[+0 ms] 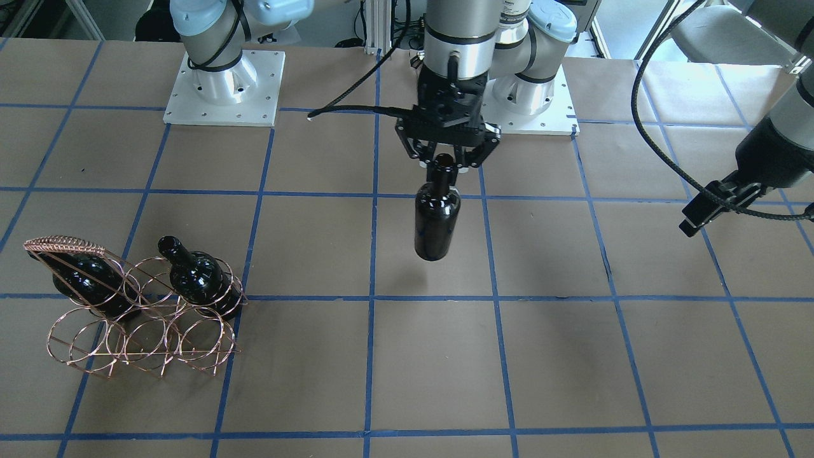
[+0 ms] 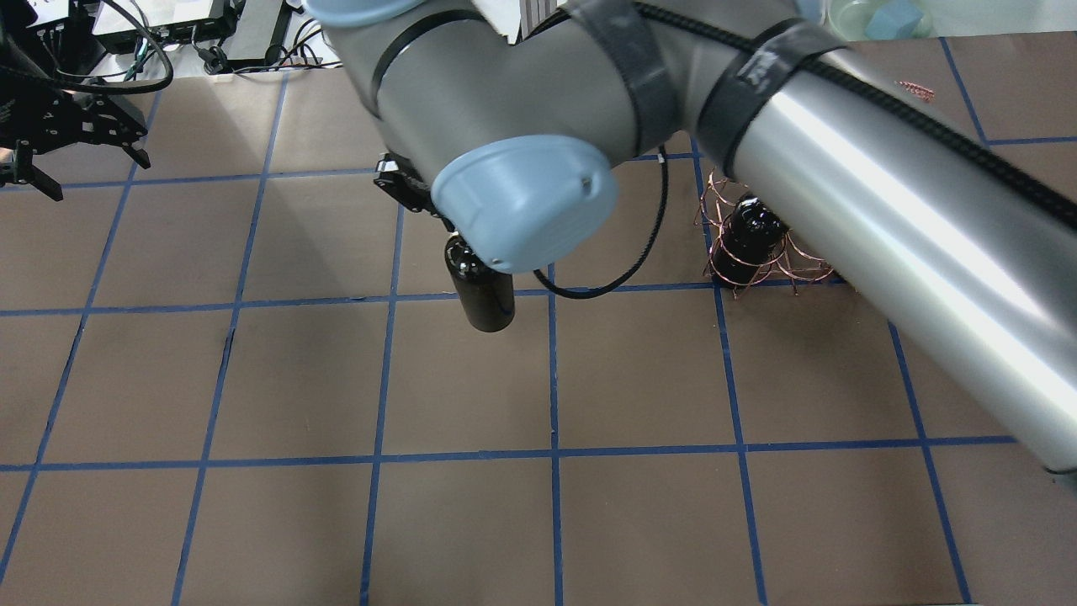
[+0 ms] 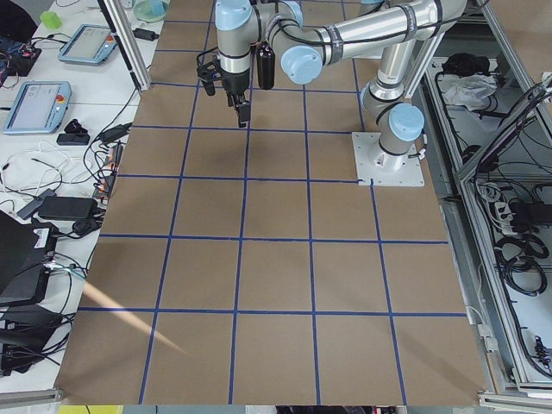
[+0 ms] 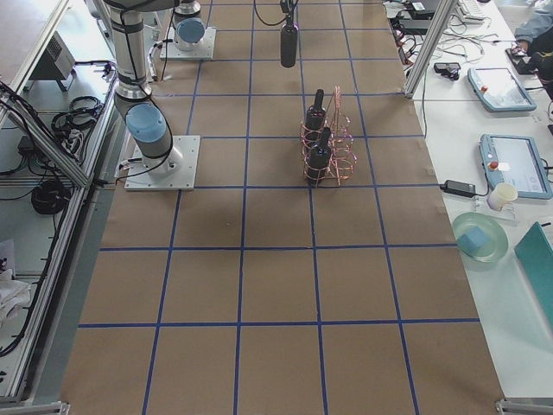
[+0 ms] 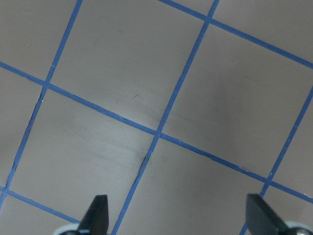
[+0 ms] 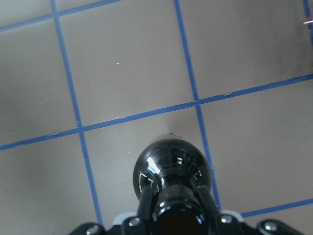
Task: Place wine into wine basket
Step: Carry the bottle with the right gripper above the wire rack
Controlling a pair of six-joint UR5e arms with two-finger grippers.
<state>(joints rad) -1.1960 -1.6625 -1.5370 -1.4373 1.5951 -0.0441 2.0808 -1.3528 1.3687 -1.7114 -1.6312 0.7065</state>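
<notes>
Right end effector [image 1: 444, 166] clamped on neck of wine bottle [image 1: 437, 219]. Bottle hangs upright, clear of surface [image 1: 572, 356], well apart from basket [image 1: 140, 331]. Left end effector [image 5: 178, 209] spread wide, empty. Judged: glass heavy, slick, fragile; neck hold suits.

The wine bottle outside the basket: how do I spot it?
Look mid-table, away from the copper wire basket. There the right end effector grips a black bottle by its neck. Unlike the two racked bottles, it hangs upright in the air.
</notes>
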